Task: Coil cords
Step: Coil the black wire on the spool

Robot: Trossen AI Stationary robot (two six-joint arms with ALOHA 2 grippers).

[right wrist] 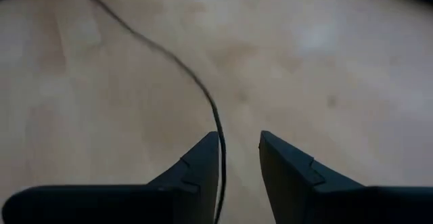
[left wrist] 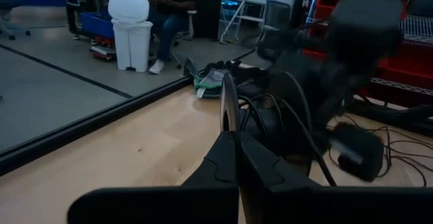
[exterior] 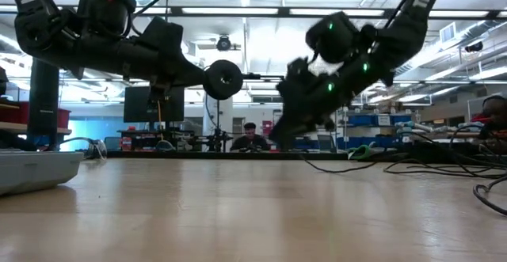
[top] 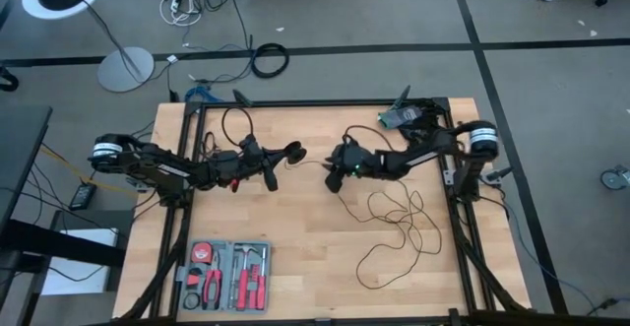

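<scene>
Thin black cord point(top: 399, 229) in loose loops on the table's point(top: 295, 218) right half, long axis running near-far, ending in a round puck point(top: 293, 153). Left gripper point(top: 281, 156) clamped on puck mid-table, raised. Right gripper point(top: 332, 165) fingers apart, cord beside them.

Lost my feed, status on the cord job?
Left gripper shut on puck, raised mid-table. Right gripper open, wire beside one finger. Loose loops on table. Nothing blocking.

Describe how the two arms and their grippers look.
Both arms are dark, jointed tubes with white-banded base joints. The left gripper has two tapered black fingers; the right gripper has the same wedge-shaped fingers. Green lights glow on the right arm, and white lettering marks both upper links.
</scene>
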